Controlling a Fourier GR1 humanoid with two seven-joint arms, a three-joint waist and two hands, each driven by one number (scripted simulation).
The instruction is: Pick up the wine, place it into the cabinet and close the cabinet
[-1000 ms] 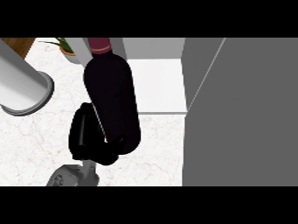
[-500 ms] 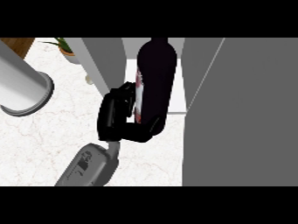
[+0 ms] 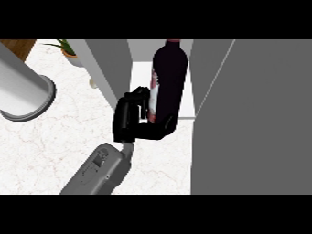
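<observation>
White marble counter below, my left hand reaches up from its grey forearm, fingers curled round the upright wine bottle held at the opening of the open cabinet, label unreadable, right hand unseen.

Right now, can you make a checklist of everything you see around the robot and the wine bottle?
Surface: white marbled counter, with a wooden strip at its left edge.
Job's things: dark wine bottle, upright, at the opening of the grey cabinet; cabinet door open.
Clutter: potted plant at the back left.
Hands: one robot hand curled round the bottle's lower part; it is the left. No other hand shows, only a grey forearm at left.
Cables: nothing seen.
Surroundings: a large white cylinder at the upper left, a big grey panel on the right.
</observation>
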